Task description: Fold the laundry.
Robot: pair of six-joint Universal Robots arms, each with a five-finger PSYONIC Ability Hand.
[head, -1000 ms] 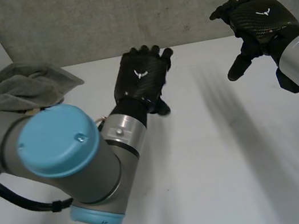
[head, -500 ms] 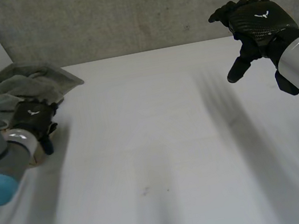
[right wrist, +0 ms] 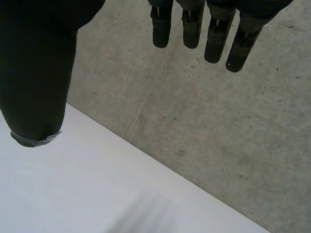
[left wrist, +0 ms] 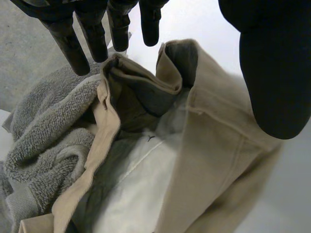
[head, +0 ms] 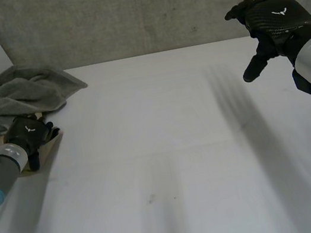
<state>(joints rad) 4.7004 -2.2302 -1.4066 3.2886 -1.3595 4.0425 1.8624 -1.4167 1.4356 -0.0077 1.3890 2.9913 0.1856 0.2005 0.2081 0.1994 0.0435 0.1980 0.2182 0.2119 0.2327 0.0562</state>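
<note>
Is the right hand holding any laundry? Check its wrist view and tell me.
No, the right hand is open, its fingers straight, with nothing between them and the thumb.

The left hand [head: 27,133] and right hand [head: 273,17] are black, each with a small white mark on its back. At the left fingertips [left wrist: 70,46] the towel [left wrist: 41,131] is grey. Under the palm the garment [left wrist: 218,155] is beige, with a white lining [left wrist: 131,184] and a dark olive-grey inside. The table [head: 167,150] is white, the wall [head: 125,13] speckled grey.
</note>
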